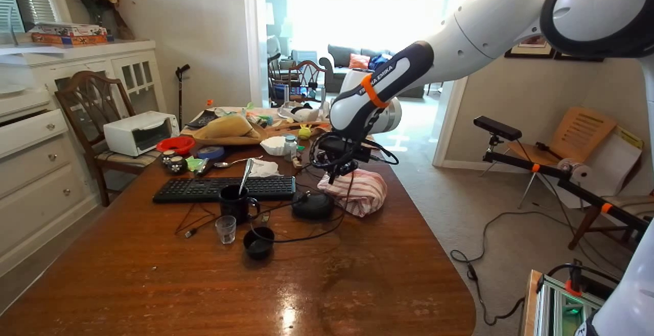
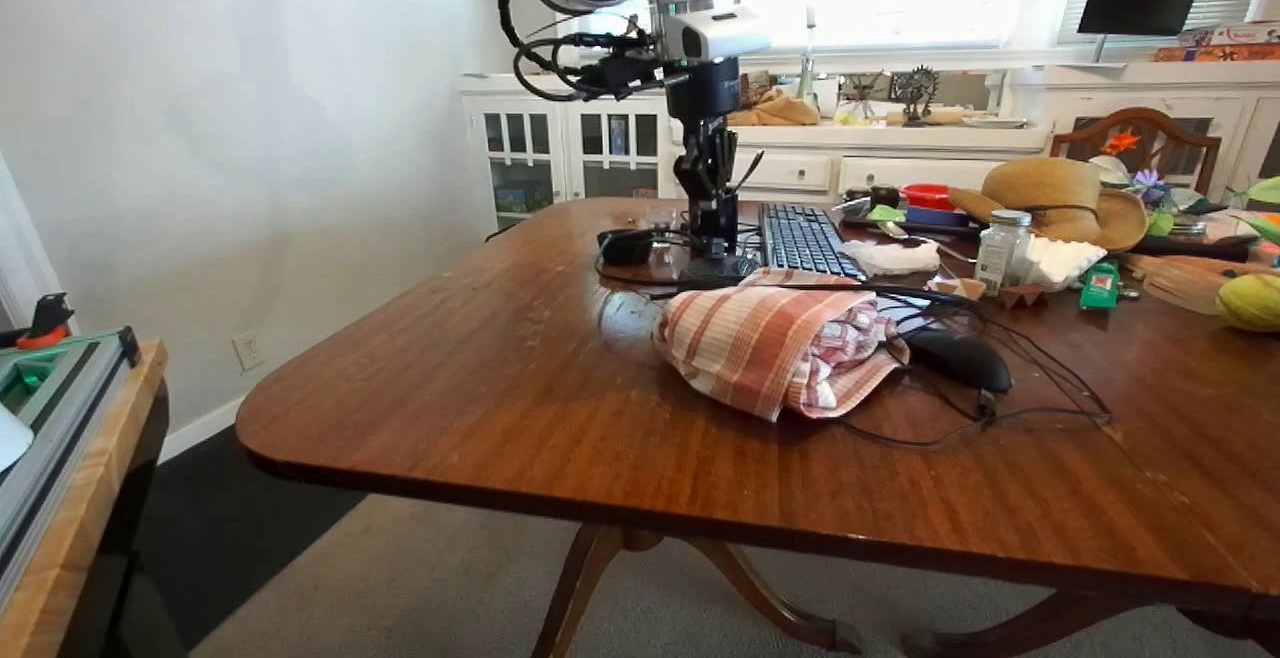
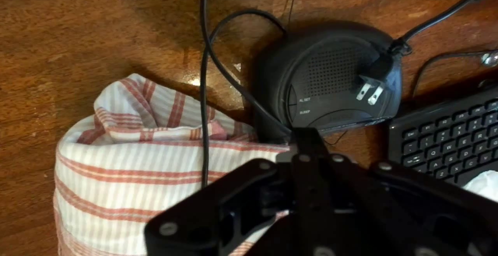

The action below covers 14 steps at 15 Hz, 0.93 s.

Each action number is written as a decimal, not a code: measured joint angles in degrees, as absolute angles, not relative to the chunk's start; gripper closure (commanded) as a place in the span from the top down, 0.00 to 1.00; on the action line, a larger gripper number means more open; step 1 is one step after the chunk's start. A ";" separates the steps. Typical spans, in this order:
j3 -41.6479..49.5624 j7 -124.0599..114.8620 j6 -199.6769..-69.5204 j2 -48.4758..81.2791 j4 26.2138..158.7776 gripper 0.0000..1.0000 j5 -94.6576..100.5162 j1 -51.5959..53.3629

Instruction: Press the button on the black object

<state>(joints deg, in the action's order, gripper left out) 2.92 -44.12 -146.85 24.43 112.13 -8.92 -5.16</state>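
striped cloth [image 2: 740, 343] bunched on wooden table [image 1: 204, 285]; utensil [image 1: 246, 175] tilted in black mug [image 1: 234, 207], clear glass [image 1: 225, 230] just beside.

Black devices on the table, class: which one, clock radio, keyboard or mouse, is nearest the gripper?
The clock radio, with the plug on top: the gripper is right by it, the keyboard and mouse farther off.

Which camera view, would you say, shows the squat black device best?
The wrist view, because it shows the black device large, from above, its lettering legible. In an exterior view the black device is small, its lettering unreadable; in an exterior view with the striped cloth nearer, the black device is a low dark shape.
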 measured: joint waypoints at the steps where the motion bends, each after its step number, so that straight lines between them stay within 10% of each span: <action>1: 2.92 -44.07 -146.85 24.76 111.93 0.01 -9.10 -5.15; 14: 3.58 -39.64 -146.86 26.89 111.49 0.00 -9.89 -4.43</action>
<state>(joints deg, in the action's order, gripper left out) 3.58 -39.64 -146.86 26.89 111.49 -9.89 -4.43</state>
